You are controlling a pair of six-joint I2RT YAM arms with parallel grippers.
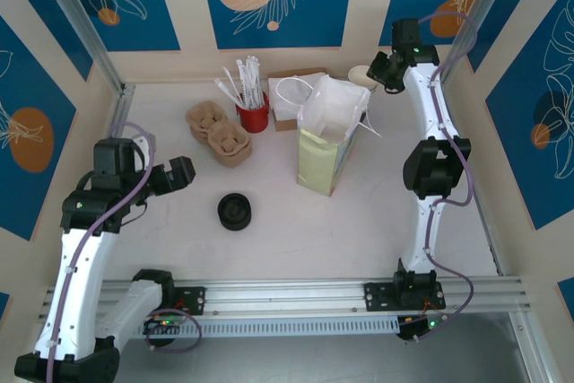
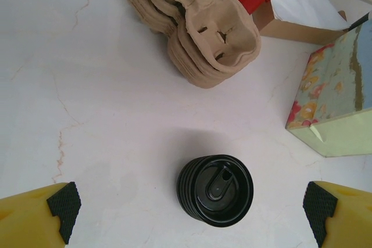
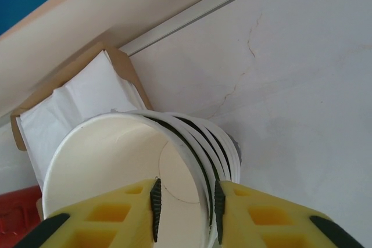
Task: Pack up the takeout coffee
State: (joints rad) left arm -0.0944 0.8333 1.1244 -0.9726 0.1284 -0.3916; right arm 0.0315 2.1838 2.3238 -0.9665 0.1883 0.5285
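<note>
The left gripper [image 2: 192, 212] hung wide apart near the lids [image 2: 215, 190]. At one o'clock, the right gripper [image 3: 186, 201] straddled the rim of the top cup [image 3: 104, 161], grip unclear; best pinch one wall.

I'm looking down on the whole table [image 1: 296, 248] from overhead; my wrists are peering closely at its black lids [image 2: 215, 190] and white cups [image 3: 104, 161].

The white marble-pattern bench [image 1: 296, 239] carries a low black ribbed plastic lid disc [image 1: 234, 212], stacked brown pulp cup carriers [image 1: 218, 132], a red cup of straws [image 1: 254, 118], a brown cardboard napkin box [image 2: 302, 32], an upright pale-green paper bag [image 1: 318, 163] and stacked white paper cups [image 1: 360, 75].
</note>
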